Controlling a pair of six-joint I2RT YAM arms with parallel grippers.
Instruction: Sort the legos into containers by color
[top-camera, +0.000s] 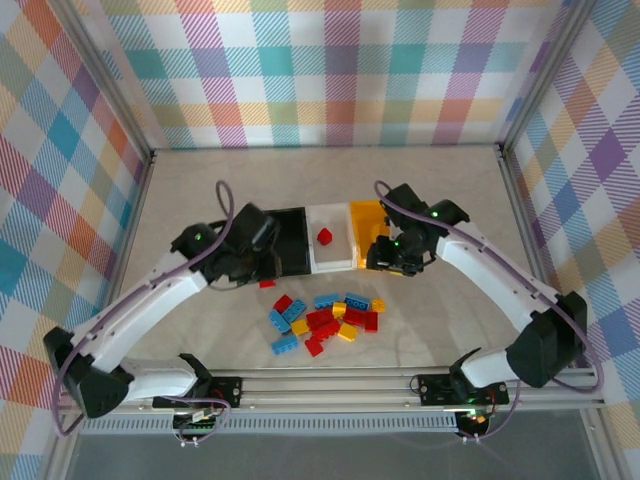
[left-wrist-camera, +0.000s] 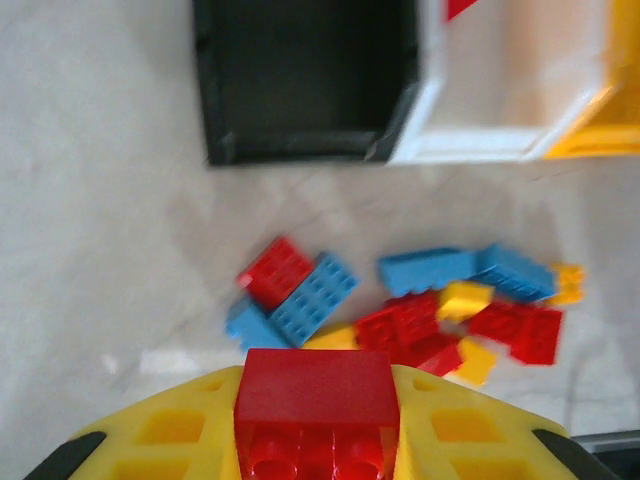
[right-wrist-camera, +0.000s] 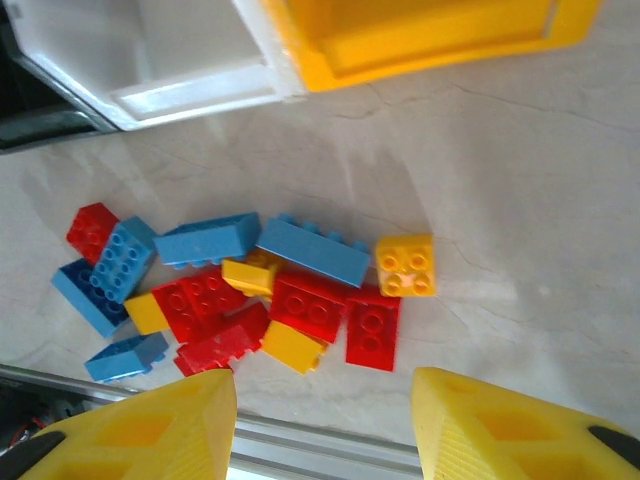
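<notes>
A red lego is clamped between the yellow fingers of my left gripper, which is shut on it. In the top view that gripper hovers just in front of the black container. The white container holds one red lego. The yellow-orange container stands to its right. My right gripper stands open and empty at that container's front edge. A pile of red, blue and yellow legos lies in front of the containers. The right wrist view looks down on the pile past the open right gripper.
The three containers stand side by side in a row, touching. A metal rail runs along the near table edge, close in front of the pile. Checkered walls enclose the table on three sides. Bare tabletop lies left and right of the pile.
</notes>
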